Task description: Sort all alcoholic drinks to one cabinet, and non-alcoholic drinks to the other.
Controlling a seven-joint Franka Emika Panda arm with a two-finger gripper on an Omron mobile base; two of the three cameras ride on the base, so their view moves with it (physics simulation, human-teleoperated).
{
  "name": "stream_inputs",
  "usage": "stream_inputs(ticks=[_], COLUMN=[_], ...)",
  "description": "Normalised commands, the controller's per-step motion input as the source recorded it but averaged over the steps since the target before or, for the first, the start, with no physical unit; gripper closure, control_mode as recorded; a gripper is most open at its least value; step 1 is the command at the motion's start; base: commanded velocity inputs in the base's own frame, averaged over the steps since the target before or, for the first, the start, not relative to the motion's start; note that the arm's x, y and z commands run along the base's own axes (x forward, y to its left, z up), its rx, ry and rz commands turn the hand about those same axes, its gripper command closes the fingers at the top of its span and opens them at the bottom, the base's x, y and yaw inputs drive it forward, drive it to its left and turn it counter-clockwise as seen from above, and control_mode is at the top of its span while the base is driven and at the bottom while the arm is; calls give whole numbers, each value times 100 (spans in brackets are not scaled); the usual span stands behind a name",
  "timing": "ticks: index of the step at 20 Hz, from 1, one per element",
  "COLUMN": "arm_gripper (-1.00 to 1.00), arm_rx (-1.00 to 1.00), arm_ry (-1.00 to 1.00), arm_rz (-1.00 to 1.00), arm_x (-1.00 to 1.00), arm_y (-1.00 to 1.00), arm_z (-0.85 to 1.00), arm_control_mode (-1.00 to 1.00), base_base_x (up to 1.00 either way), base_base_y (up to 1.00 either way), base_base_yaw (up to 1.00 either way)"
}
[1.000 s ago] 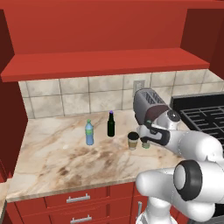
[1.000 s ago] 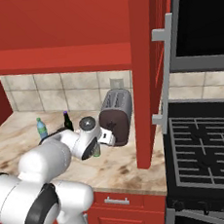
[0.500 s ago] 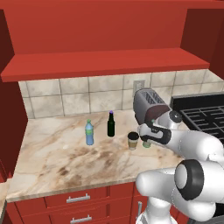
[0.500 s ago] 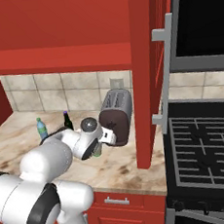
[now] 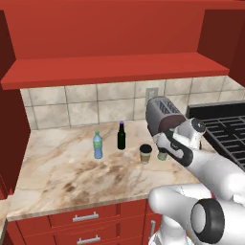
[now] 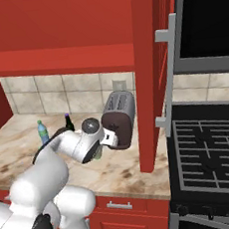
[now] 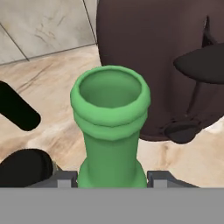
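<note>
As the gripper (image 7: pixel 112 183) is clenching the slim green glass bottle (image 7: pixel 111 131) by its neck, you're lifting straight up, clearing the dark toaster (image 5: pixel 160 115) beside it.

Toaster (image 5: pixel 161 115), silver and dark, standing at the worktop's (image 5: pixel 57 177) back right corner against the tiled backsplash (image 5: pixel 76 105). Wall outlet (image 5: pixel 152 94) just above it. Black stove (image 6: pixel 210 151) beside the worktop's right edge. Red shelf (image 5: pixel 110 69) overhead.
</note>
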Motion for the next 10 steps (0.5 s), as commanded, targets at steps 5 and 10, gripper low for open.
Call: stream_inputs(ticks=[5,10], arm_gripper=[100,100], arm_rx=[0,-1], arm_ry=[10,4], arm_rz=[0,0], arm_x=[-65,-60], arm_y=[13,30], arm_z=[100,100], arm_control_mode=[-100,-100], base_base_x=[0,0], base_base_y=[0,0], base_base_yaw=[0,0])
